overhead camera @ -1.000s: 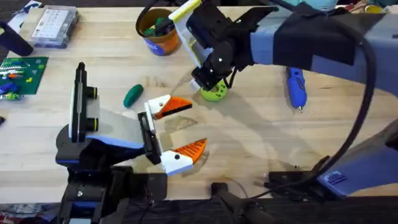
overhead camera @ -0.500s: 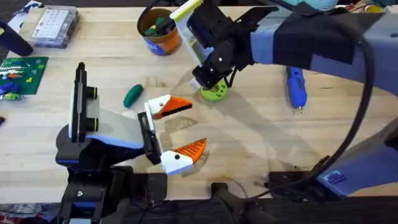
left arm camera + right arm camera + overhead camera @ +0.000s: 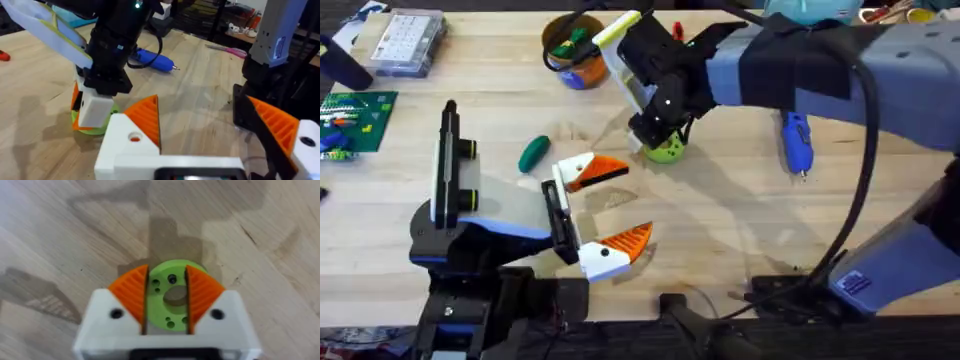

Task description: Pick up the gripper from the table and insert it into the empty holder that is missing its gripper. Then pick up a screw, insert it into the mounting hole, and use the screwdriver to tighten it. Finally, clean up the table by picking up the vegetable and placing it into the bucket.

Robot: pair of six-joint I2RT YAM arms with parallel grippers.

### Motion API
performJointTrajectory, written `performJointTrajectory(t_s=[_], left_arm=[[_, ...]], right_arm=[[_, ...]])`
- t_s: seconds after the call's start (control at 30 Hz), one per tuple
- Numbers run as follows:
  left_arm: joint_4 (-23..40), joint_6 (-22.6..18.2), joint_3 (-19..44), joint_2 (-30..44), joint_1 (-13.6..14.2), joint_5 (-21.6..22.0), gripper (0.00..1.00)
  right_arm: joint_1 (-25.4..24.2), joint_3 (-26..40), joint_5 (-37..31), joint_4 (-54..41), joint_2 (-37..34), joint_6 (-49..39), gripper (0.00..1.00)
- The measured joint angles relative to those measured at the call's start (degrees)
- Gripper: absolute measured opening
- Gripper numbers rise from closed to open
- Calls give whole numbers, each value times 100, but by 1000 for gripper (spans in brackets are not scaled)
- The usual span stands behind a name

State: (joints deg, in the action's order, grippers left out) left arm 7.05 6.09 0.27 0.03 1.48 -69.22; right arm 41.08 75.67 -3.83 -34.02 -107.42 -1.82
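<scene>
The table (image 3: pixel 740 220), a pale plank top, spreads across the overhead view. The right arm (image 3: pixel 800 70) reaches in from the right edge across the upper middle of the frame, and the left arm (image 3: pixel 470 215) sits low at the lower left.

The right gripper (image 3: pixel 166 300) points straight down at a lime green disc (image 3: pixel 167 297) lying on the table just above the centre of the overhead frame. In the right wrist view its two orange ribbed pads (image 3: pixel 131 294) stand over the disc, which reaches out past the right pad, so the claw is not closed on the disc.

The left gripper (image 3: pixel 615 205) hangs spread wide at the lower middle, its fingers well apart and empty, with the disc near it toward the upper right.

The bucket (image 3: pixel 575 50), orange-walled with blue below, stands at the top of the frame, left of the right gripper. The screwdriver (image 3: pixel 796 140) lies on the table at the right, well apart from both claws. The vegetable (image 3: pixel 534 153), dark green, rests left of centre, just beside the left gripper's upper finger and apart from the disc.
</scene>
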Motion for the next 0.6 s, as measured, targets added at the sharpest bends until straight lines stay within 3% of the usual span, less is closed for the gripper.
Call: performJointTrajectory(t_s=[0.13,0.17,0.6], left_arm=[[0,0,0,0,0,-1,990],[0,0,0,0,0,-1,990],[0,0,0,0,0,-1,990]], right_arm=[[-5,1,-2,15,-1,20,67],[-7,1,-1,9,-2,14,24],[-7,1,-1,7,-1,10,7]])
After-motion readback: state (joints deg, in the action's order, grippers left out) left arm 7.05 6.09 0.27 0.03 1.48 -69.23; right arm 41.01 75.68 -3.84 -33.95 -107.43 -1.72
